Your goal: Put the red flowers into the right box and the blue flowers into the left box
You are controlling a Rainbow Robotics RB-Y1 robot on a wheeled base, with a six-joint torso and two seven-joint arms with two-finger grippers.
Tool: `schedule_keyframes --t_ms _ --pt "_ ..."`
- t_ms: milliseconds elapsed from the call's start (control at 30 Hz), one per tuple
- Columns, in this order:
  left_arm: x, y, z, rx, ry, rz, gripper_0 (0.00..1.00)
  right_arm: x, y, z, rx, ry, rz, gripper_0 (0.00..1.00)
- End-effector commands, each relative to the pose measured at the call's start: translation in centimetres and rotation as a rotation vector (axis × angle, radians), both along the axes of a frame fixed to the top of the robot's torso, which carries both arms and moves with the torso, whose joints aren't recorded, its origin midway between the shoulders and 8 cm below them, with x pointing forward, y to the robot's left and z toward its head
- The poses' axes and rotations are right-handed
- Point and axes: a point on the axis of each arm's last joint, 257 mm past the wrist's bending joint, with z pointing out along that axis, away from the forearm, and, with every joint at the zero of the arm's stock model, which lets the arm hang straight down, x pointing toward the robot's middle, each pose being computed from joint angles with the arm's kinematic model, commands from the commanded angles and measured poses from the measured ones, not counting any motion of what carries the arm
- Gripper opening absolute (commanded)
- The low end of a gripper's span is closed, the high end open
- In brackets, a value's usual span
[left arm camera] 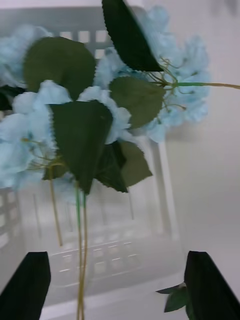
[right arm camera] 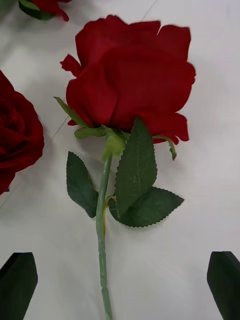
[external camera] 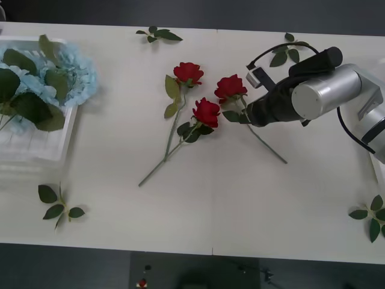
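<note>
Roses next: right arm lined up over a stem.

Black-fingered right gripper (right arm camera: 120, 285) hangs spread wide and empty over the thin green stem of one small artificial red rose (external camera: 230, 87), rightmost of three lying mid-table on the white table (external camera: 240, 198). A good grasp would straddle the stem below the leaves, descend squarely, then close. The pale sky-blue artificial hydrangea clusters (external camera: 66, 72) already sit in the shallow translucent white plastic tray (external camera: 36, 150) at the robot's left, where the left gripper (left arm camera: 117, 285) is moving, also spread apart.

three red flowers (external camera: 206, 111) mid-table, right pincer (external camera: 248, 116) beside them, blue flowers (external camera: 57, 75) in left box (external camera: 36, 147)
</note>
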Motion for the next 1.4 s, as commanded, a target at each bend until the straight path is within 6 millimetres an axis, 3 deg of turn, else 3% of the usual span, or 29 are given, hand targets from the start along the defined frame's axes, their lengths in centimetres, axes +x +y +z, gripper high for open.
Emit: schedule_keyframes --t_ms 33,67,133,167,233,267,333,433,667,733,767,800,933,1233,1400 --pt "0.7 -6.6 -0.9 -0.111 -0.034 -0.152 1.0 1.5 1.7 1.3 0.012 -0.048 -0.007 1.0" --pt "0.8 -7.4 -1.2 -0.129 -0.034 -0.164 1.0 1.6 1.6 1.2 0.008 -0.049 -0.011 1.0" --pt "1.3 -11.2 -2.3 -0.222 -0.049 -0.214 1.0 2.0 1.8 0.6 0.006 -0.055 -0.022 1.0" --pt "1.4 -12.2 -2.5 -0.242 -0.054 -0.227 1.0 2.2 1.9 0.6 0.007 -0.062 -0.023 1.0" --pt "1.4 -16.4 -3.2 -0.329 -0.065 -0.291 1.0 2.7 1.9 0.1 0.002 -0.075 -0.033 1.0" --pt "1.5 -17.4 -3.2 -0.345 -0.072 -0.304 1.0 2.7 2.0 0.0 0.001 -0.077 -0.034 1.0" --pt "1.7 -21.3 -3.1 -0.408 -0.096 -0.354 1.0 3.1 2.2 -0.5 -0.007 -0.089 -0.041 1.0" --pt "2.4 -23.9 -2.7 -0.438 -0.12 -0.377 1.0 3.3 2.7 -1.2 0.002 -0.091 -0.051 1.0" --pt "3.7 -26.8 -2.5 -0.384 -0.13 -0.414 1.0 3.8 3.6 -1.6 0.024 -0.104 -0.066 1.0" --pt "4.1 -27.0 -3.2 -0.356 -0.125 -0.405 1.0 3.7 3.8 -1.6 0.029 -0.103 -0.069 0.62" --pt "4.5 -27.4 -3.7 -0.343 -0.126 -0.397 1.0 3.7 3.9 -1.6 0.036 -0.101 -0.073 0.21" --pt "4.7 -27.7 -4.2 -0.337 -0.125 -0.393 1.0 3.8 4.0 -1.5 0.041 -0.1 -0.076 0.0" --pt "5.5 -28.9 -6.5 -0.272 -0.117 -0.383 1.0 3.8 4.2 -1.3 0.054 -0.104 -0.079 0.0" --pt "6.8 -35.4 -12.9 -0.047 -0.164 -0.461 0.99 4.1 4.6 -0.9 0.078 -0.117 -0.083 0.0" --pt "6.5 -38.0 -14.4 0.039 -0.173 -0.523 0.97 4.1 4.7 -0.9 0.087 -0.117 -0.085 0.0"
